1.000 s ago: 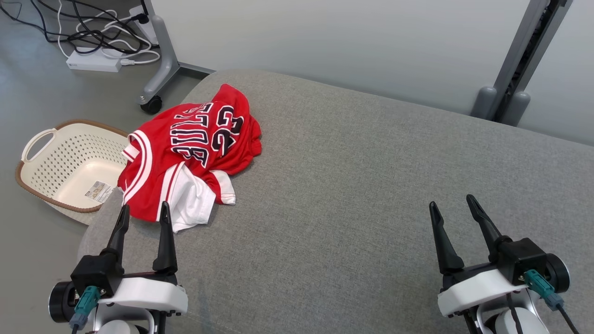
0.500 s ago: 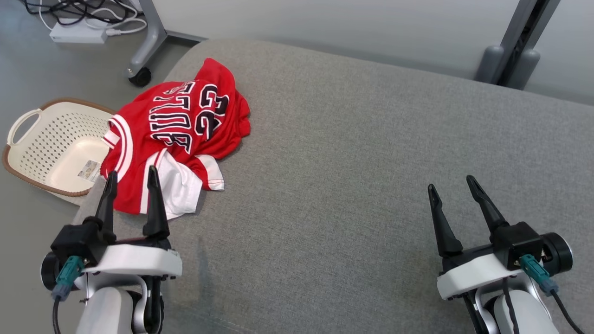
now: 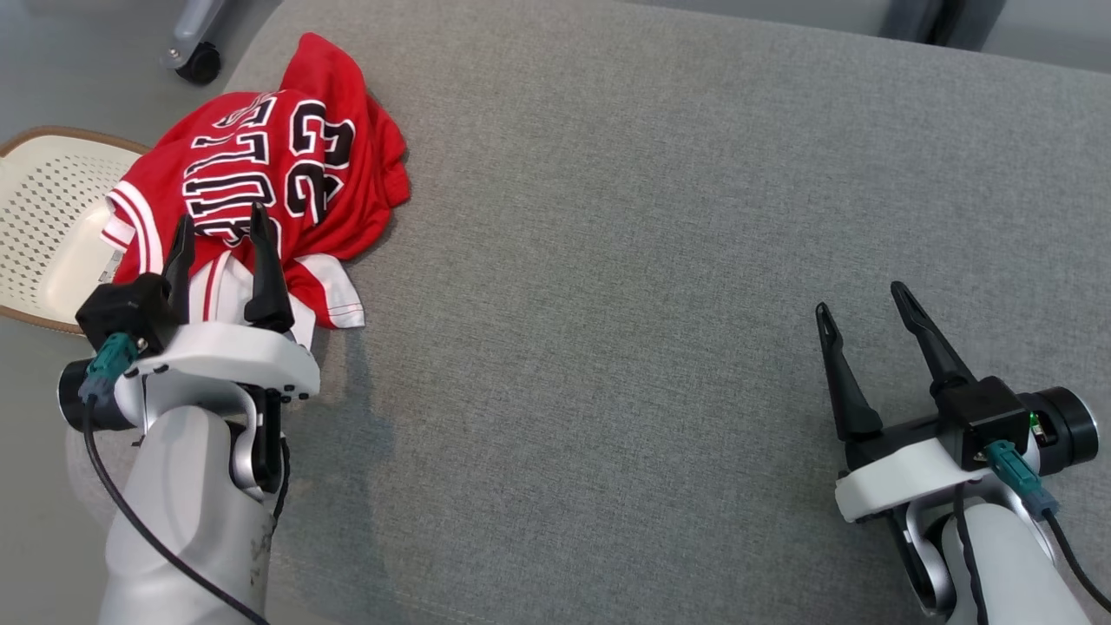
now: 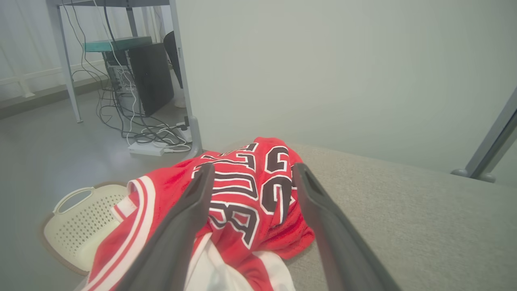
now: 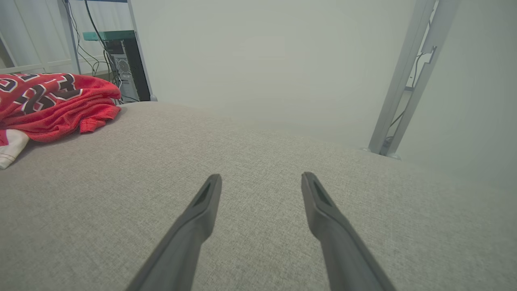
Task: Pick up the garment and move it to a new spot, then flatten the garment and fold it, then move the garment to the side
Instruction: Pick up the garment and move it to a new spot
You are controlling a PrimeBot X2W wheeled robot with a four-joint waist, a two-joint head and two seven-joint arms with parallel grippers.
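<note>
The garment (image 3: 286, 156) is a red basketball jersey with black and white lettering and white trim, crumpled at the far left corner of the grey cushioned surface (image 3: 651, 260). It also shows in the left wrist view as the garment (image 4: 242, 194) and at the left of the right wrist view as the garment (image 5: 52, 101). My left gripper (image 3: 221, 221) is open, its fingertips over the garment's near part, nothing held. My right gripper (image 3: 859, 295) is open above bare fabric at the lower right, far from the garment.
A cream perforated basket (image 3: 43, 217) with a brown rim sits on the floor just left of the surface. A wheeled grey stand foot (image 3: 195, 43) is at the far left. Cables and a computer tower (image 4: 147, 76) lie beyond on the floor.
The head camera has tilted down, so the whole scene has shifted up in the picture. My left gripper has reached forward, from short of the garment to over its near part. Both grippers stay open.
</note>
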